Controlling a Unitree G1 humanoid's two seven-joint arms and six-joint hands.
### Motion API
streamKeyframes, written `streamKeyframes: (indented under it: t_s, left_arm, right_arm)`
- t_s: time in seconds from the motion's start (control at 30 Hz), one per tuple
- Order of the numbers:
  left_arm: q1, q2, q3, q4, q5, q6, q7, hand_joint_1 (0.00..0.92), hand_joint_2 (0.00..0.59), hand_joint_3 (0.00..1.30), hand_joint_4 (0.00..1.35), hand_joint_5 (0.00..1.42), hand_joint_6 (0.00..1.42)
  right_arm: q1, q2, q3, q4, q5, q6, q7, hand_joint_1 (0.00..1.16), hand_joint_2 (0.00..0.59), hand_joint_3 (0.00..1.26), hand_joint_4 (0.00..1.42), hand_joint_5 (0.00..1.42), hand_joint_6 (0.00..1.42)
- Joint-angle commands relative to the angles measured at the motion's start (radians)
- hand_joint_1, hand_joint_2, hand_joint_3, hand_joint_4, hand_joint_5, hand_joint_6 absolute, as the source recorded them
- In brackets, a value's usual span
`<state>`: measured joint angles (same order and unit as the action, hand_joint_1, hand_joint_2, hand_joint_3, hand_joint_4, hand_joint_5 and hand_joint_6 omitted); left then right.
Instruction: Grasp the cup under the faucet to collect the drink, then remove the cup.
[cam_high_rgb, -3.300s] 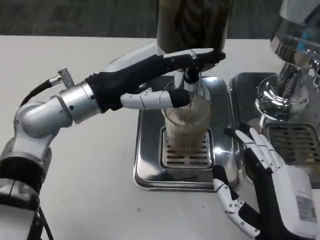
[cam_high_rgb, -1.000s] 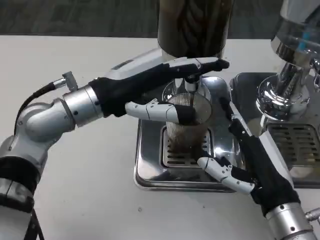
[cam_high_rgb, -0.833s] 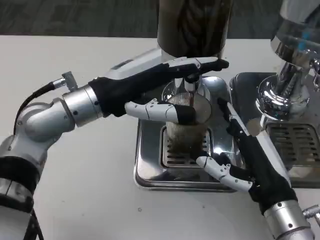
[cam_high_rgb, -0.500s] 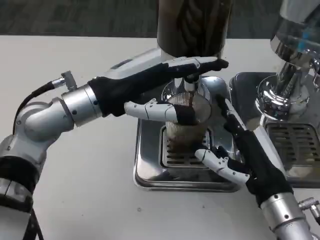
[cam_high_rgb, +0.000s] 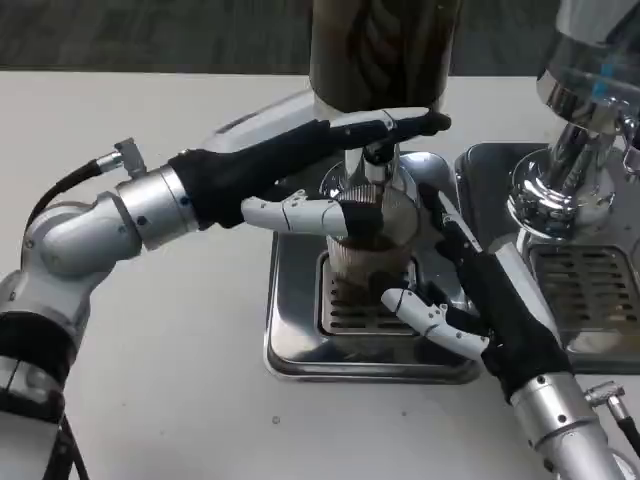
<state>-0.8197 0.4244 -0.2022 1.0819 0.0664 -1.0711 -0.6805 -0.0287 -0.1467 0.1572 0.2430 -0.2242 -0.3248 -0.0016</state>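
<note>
My left hand (cam_high_rgb: 300, 165) reaches over the cup (cam_high_rgb: 368, 240), thumb over its mouth, upper fingers at the faucet (cam_high_rgb: 375, 160); no legible writing. The cup stands on the drip tray (cam_high_rgb: 300, 330). At four o'clock, my right hand (cam_high_rgb: 480, 300), fingers spread, has edged closer.

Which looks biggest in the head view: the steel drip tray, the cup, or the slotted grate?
1. steel drip tray
2. cup
3. slotted grate
Cup and grate look close; the cup hides part of the grate.
</note>
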Motion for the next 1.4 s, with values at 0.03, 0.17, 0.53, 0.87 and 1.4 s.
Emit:
streamKeyframes:
  t_s: [0.03, 0.17, 0.53, 0.87, 1.4]
  left_arm:
    - [0.033, 0.01, 0.012, 0.026, -0.005, 0.069, -0.047, 0.0, 0.057, 0.11, 0.03, 0.07, 0.04]
    - [0.032, 0.001, 0.034, 0.026, -0.04, 0.084, -0.081, 0.0, 0.057, 0.09, 0.01, 0.08, 0.04]
    - [0.012, -0.019, 0.102, 0.017, -0.132, 0.142, -0.165, 0.0, 0.062, 0.09, 0.0, 0.08, 0.05]
    - [0.005, -0.044, 0.174, -0.004, -0.214, 0.217, -0.26, 0.0, 0.062, 0.09, 0.0, 0.08, 0.06]
    - [0.014, -0.089, 0.301, -0.098, -0.36, 0.314, -0.382, 0.0, 0.073, 0.16, 0.09, 0.15, 0.13]
  right_arm:
    - [-0.015, 0.006, -0.008, 0.024, 0.017, -0.023, 0.005, 0.56, 0.235, 0.03, 0.0, 0.0, 0.05]
    - [-0.02, 0.008, -0.007, 0.034, 0.019, -0.028, 0.002, 0.56, 0.235, 0.03, 0.0, 0.0, 0.05]
    - [-0.014, 0.018, -0.008, 0.042, 0.013, -0.034, -0.007, 0.55, 0.242, 0.04, 0.0, 0.0, 0.05]
    - [-0.008, 0.021, -0.008, 0.041, 0.016, -0.033, -0.006, 0.55, 0.244, 0.05, 0.0, 0.0, 0.05]
    - [-0.001, 0.027, -0.007, 0.043, 0.015, -0.037, -0.012, 0.54, 0.244, 0.07, 0.0, 0.01, 0.06]
